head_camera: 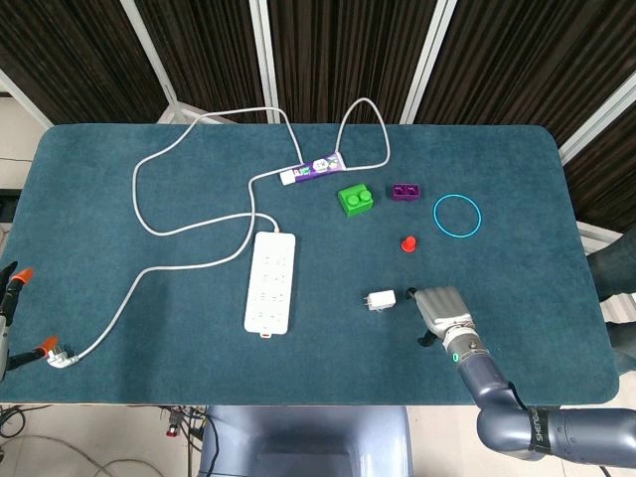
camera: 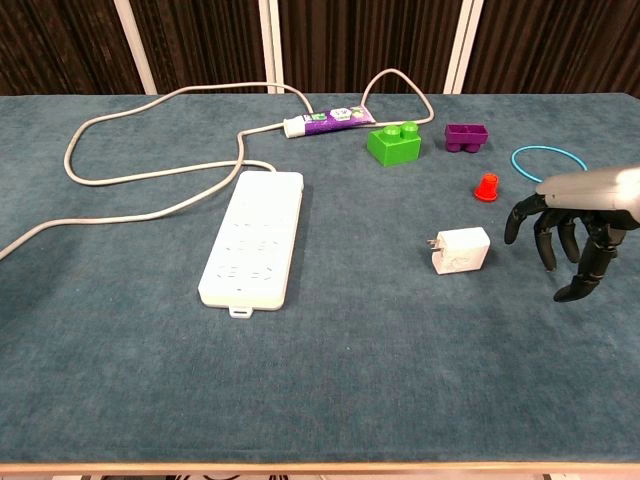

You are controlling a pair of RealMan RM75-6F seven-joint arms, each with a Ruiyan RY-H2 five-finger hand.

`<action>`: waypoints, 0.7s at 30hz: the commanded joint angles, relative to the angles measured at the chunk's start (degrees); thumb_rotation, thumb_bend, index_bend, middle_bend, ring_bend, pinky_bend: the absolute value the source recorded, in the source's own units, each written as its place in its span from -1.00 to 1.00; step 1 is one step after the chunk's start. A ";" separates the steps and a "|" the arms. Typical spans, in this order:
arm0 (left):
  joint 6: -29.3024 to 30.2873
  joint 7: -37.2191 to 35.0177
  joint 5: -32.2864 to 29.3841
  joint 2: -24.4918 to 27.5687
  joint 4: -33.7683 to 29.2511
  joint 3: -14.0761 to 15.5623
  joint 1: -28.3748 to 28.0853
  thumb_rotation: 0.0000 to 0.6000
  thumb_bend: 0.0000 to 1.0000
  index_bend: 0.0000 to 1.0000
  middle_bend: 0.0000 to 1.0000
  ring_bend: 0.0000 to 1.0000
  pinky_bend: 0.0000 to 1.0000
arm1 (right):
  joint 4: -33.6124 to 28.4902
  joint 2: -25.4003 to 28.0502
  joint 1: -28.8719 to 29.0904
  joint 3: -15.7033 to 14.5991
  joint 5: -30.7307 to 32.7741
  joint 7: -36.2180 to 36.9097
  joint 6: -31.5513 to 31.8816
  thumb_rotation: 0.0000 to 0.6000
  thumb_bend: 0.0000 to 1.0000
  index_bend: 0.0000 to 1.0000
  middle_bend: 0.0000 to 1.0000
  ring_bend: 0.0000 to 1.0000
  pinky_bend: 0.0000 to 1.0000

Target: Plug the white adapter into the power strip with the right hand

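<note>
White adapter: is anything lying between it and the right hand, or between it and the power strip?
Nothing visible. Bare cloth separates the right hand from the white adapter, and likewise the adapter from the power strip.

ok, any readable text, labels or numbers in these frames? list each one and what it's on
"SHENDU..." (reads roughly so, curving out of sight around the arm): on the right arm's forearm, head view.
Purple tube: has printing, too small and blurred to read.
White adapter: faint marking on its face, not legible.
Power strip: no readable text.
Right robot hand: no markings visible.
</note>
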 commanded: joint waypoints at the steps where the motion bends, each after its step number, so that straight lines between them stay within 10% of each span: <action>1: -0.04 0.00 0.02 -0.02 0.00 0.02 -0.02 1.00 -0.80 -0.75 -1.00 -1.00 -1.00 | 0.02 -0.22 -0.04 -0.04 -0.24 0.17 0.15 1.00 -0.47 -0.50 -0.08 -0.06 0.21; 21: -0.66 0.07 -0.53 -0.09 0.05 -0.08 -0.26 1.00 -0.80 -0.75 -1.00 -1.00 -1.00 | -0.40 -1.35 0.60 0.29 -0.70 0.95 0.46 1.00 -0.47 -0.50 -0.08 -0.06 0.21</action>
